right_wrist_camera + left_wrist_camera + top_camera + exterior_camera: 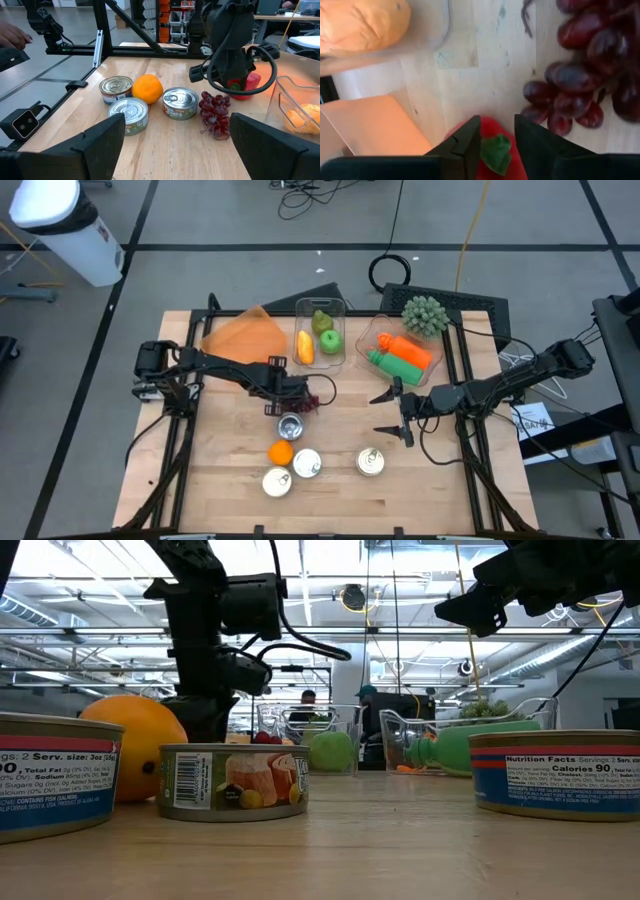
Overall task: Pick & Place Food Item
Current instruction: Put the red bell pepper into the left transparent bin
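A red fruit with a green leafy top (490, 127) sits on the wooden table (220, 470) beside a bunch of dark red grapes (580, 85). My left gripper (497, 120) points steeply down over the fruit and is shut on it; the right wrist view shows the same gripper (235, 80) with the fruit (253, 81) under it. My right gripper (386, 413) hangs open above the table right of centre, holding nothing, its fingers pointing toward the cans. My left gripper pinches the red fruit between its two fingers, one on each side (484, 131) of the green leafy top (496, 152). The fingers come from above, slanting down. The fruit bulges out past one finger, and its underside seems to rest on the table.
Several tins (290, 426) (307, 463) (372, 462) and an orange (281, 452) lie near the front. At the back stand a clear tub with yellow and green fruit (320, 335), another with an orange bottle and green items (400, 352), and an orange sheet (245, 335).
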